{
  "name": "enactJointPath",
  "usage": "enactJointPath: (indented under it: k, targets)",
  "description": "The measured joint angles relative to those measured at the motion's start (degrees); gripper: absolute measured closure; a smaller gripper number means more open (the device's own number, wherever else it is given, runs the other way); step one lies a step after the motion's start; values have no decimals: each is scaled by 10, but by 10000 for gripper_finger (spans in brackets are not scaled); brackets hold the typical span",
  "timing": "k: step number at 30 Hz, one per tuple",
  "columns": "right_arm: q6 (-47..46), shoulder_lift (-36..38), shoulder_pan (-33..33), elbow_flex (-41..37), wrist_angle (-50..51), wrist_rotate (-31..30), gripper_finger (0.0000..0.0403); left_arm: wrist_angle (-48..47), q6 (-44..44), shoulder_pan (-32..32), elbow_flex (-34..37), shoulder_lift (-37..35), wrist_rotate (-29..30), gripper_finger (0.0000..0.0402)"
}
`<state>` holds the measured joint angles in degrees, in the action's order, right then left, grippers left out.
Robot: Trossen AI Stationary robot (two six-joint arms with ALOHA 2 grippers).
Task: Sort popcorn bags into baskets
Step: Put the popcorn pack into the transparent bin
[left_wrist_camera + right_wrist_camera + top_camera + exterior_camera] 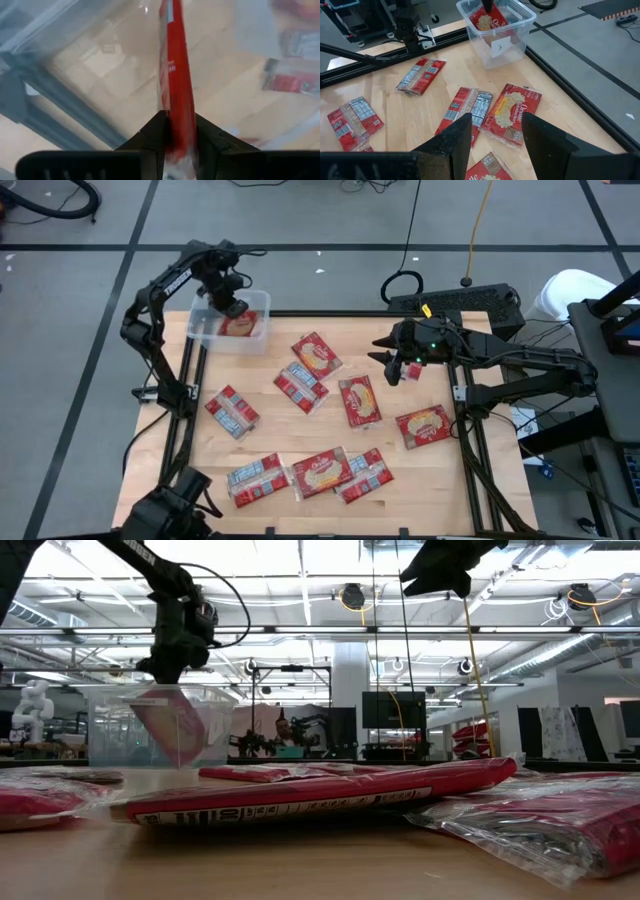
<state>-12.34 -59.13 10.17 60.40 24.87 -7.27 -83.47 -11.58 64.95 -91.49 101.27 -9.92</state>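
My left gripper [232,306] stands over the clear plastic tub [262,302] at the table's far left and is shut on a red popcorn bag [241,326] that reaches down into the tub. The low view shows that bag [172,728] hanging inside the tub's wall [110,730]. Several more red bags lie flat on the table, among them one [316,352], another [360,402] and a third [425,426]. My right gripper [391,366] hovers open, high above the table's far right part, touching nothing. My left gripper pinches the bag by its upper edge [176,131] between the two fingers [155,137], coming from above and pointing down. The bag hangs below the fingers, edge-on and slightly tilted, with its lower end [185,762] down inside the tub.
Bags crowd the table's middle and near part: a pair [300,386], one at the left [232,412] and a cluster near the front edge [322,472]. Black frame rails run along the table's sides [560,55]. A bulky black object sits beyond the far right corner.
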Motion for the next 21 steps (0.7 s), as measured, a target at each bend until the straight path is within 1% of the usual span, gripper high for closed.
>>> enactJointPath:
  k: [2,4,6,11,15,17,19,21]
  targets:
    - [2,0,0,0,0,0,239,3,1,-1,7,0,20,331]
    - [2,0,0,0,0,0,239,6,2,-4,8,0,59,331]
    - [2,0,0,0,0,0,239,13,2,-6,8,0,87,330]
    - [2,0,0,0,0,0,239,13,-1,-4,8,0,102,330]
    - [2,0,0,0,0,0,239,20,-2,-4,8,0,129,329]
    - [0,0,0,0,0,0,239,22,-2,-4,8,0,131,329]
    - [-3,0,0,0,0,0,239,25,4,-4,8,0,137,321]
    - [-4,0,0,0,0,0,239,32,12,-4,8,0,149,303]
